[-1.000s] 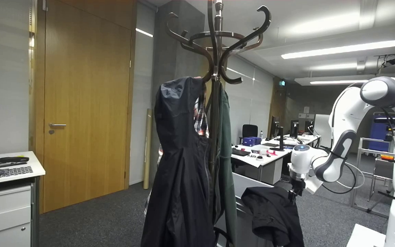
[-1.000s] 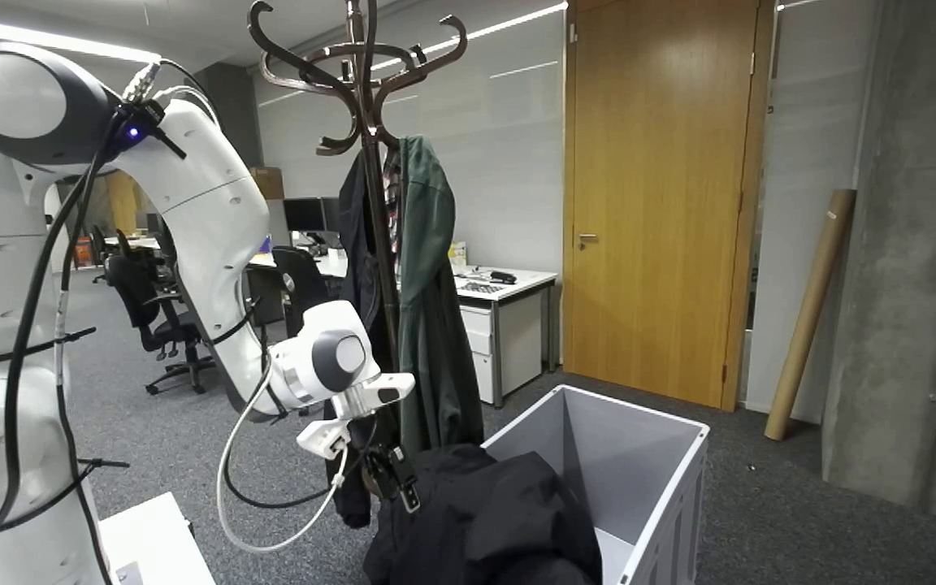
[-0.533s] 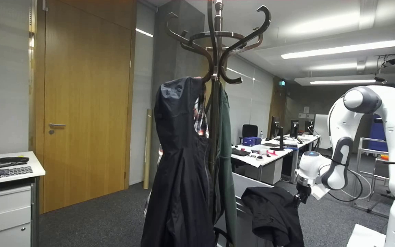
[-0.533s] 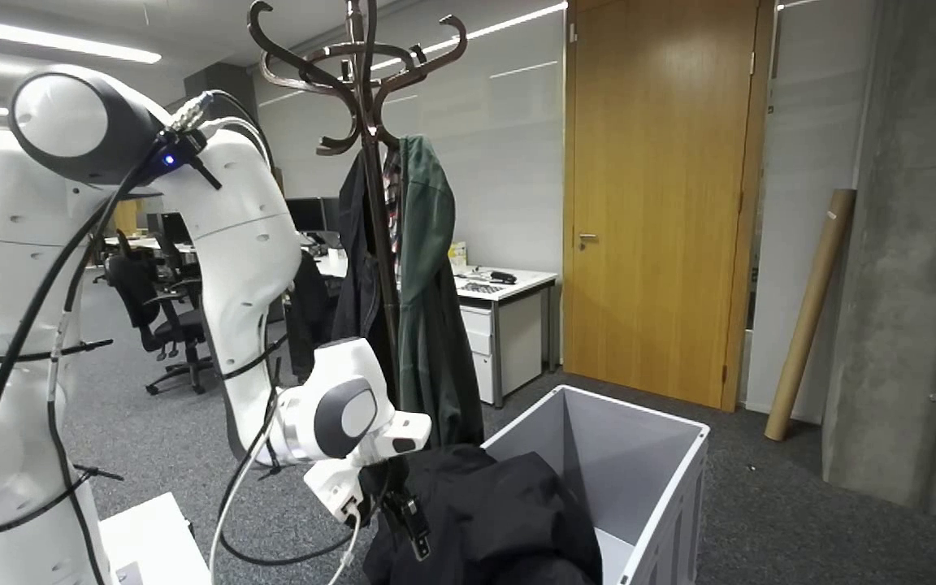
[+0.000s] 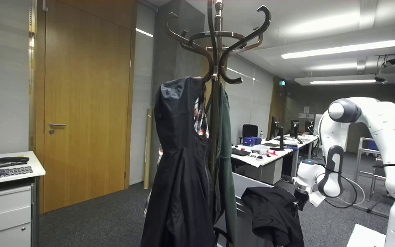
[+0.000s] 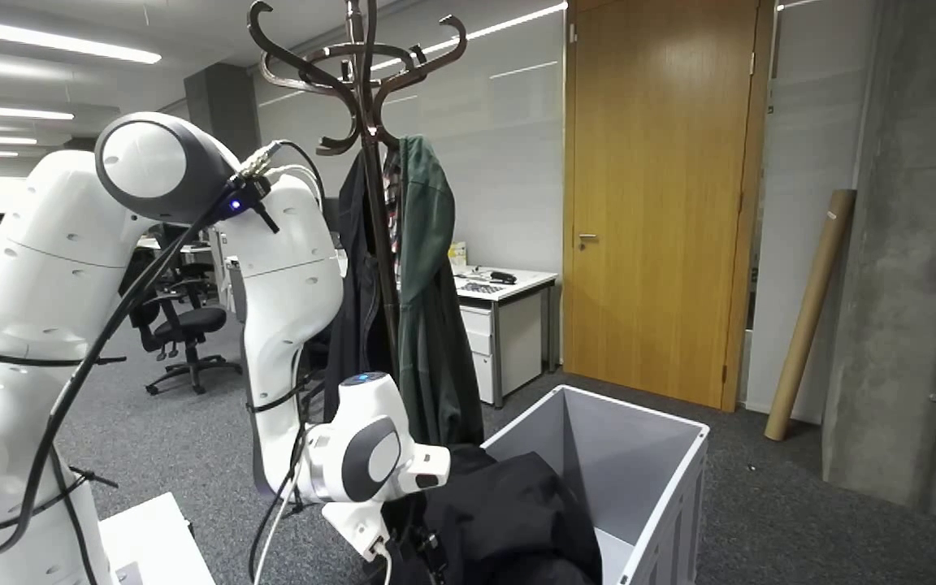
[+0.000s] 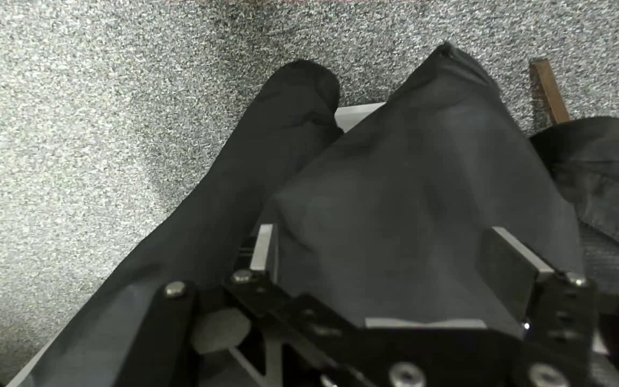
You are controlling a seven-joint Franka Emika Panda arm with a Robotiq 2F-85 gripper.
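Mat'ls/finish, claw (image 7: 393, 250) + surrounds: mostly matt cloth.
Linkage (image 7: 309, 322) matt, metal or plastic (can't tell), w/ shiny metal screws (image 7: 406, 374). Directly below claw: garment (image 7: 427, 204), smooth matt cloth, creased; crate (image 6: 630, 443), smooth plastic; lowest, floor (image 7: 100, 134), rough carpet. Above claw: arm (image 6: 289, 260), semi-gloss smooth shell; coat stand (image 5: 215, 113) top, glossy wood.

White rounded arm (image 6: 293, 284), dark-grey joint caps (image 6: 357, 465), black cables (image 6: 123, 305); black gripper (image 7: 393, 246), silver screws (image 7: 175, 289), grey-edged pads (image 7: 508, 271).

No legible text, labels, brands, numbers or signs in any view.
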